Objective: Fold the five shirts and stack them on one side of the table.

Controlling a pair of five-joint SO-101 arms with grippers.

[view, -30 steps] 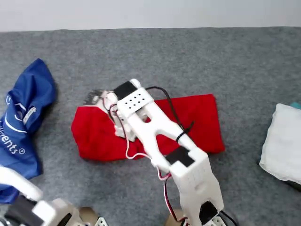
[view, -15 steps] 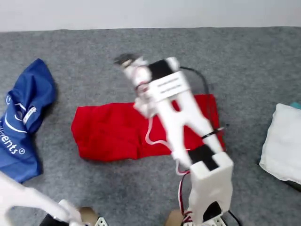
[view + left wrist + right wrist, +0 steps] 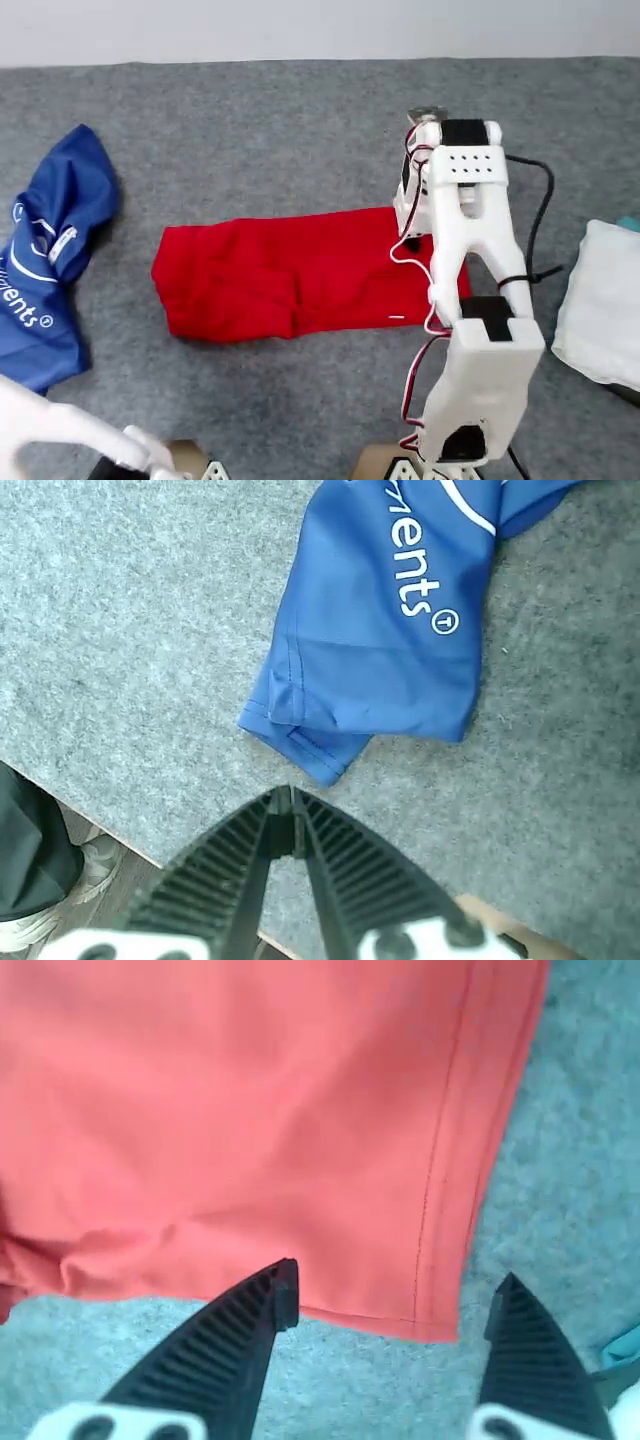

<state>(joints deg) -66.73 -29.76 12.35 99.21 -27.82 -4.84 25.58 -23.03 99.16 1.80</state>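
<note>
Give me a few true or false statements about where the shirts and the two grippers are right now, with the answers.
1. The red shirt lies flat in a long strip in the middle of the table. True.
2. The right gripper is clamped on the red shirt. False: it is open, its jaws standing apart over the shirt's hemmed end.
3. The blue shirt is neatly folded. False: it lies crumpled at the left side of the table.
4. The left gripper is shut with nothing in it, near a sleeve of the blue shirt. True.
</note>
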